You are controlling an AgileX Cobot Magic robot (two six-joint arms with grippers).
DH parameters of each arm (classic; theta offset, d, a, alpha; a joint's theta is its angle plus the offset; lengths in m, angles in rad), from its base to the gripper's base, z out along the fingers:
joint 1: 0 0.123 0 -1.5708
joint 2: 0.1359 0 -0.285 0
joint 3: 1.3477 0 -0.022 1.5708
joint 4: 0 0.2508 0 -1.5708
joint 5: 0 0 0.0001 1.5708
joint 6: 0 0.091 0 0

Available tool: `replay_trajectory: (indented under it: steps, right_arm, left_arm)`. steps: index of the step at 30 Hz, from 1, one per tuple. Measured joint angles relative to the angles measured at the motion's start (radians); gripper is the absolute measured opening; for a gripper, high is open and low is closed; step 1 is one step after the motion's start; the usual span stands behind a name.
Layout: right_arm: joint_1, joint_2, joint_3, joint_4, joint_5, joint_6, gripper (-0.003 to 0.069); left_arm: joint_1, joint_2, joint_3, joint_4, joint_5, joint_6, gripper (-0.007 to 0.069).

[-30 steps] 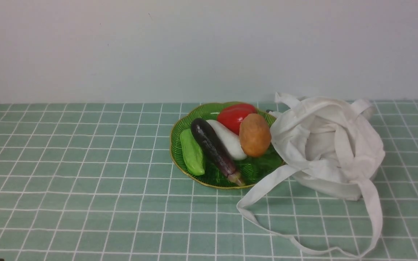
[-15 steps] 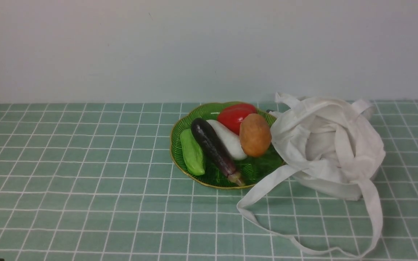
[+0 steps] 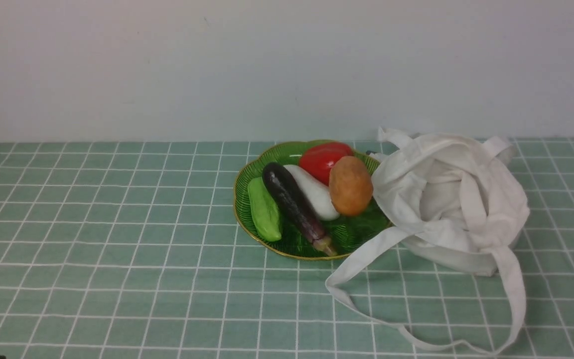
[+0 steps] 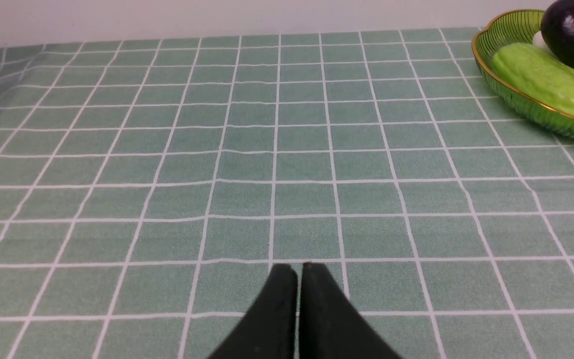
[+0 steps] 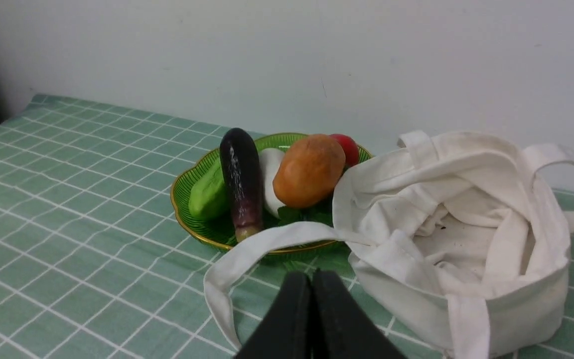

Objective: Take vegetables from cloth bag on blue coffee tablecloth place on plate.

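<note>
Presently, left fingers (image 4: 282, 304) and right fingers (image 5: 297, 314) are each pressed together, empty, above the near surface (image 3: 117, 279). Farther back, the potato (image 3: 350, 185) lies on the plate (image 3: 287, 149), with the cloth bag (image 3: 456, 199) just beside it on the right.

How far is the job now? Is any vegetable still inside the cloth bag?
Nearly finished, it seems. Done: the potato lies on the plate. In hand: nothing; the left gripper and the right gripper are both shut and empty. Left: probably nothing, because the cloth bag looks empty inside in the right wrist view.
</note>
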Motion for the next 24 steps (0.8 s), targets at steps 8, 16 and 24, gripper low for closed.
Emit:
replay_trajectory:
  steps: [8, 16, 24]
  right_arm:
    - [-0.115, -0.022, 0.0, -0.056, 0.073, 0.0, -0.0014]
    - [-0.339, -0.119, 0.12, -0.056, 0.042, 0.0, -0.0015]
    - [-0.378, -0.197, 0.206, -0.035, 0.02, 0.0, -0.0015]
  left_arm:
    - [0.0, 0.0, 0.0, 0.0, 0.0, 0.0, -0.0008]
    - [0.0, 0.0, 0.0, 0.0, 0.0, 0.0, -0.0008]
    - [0.0, 0.0, 0.0, 0.0, 0.0, 0.0, -0.0008]
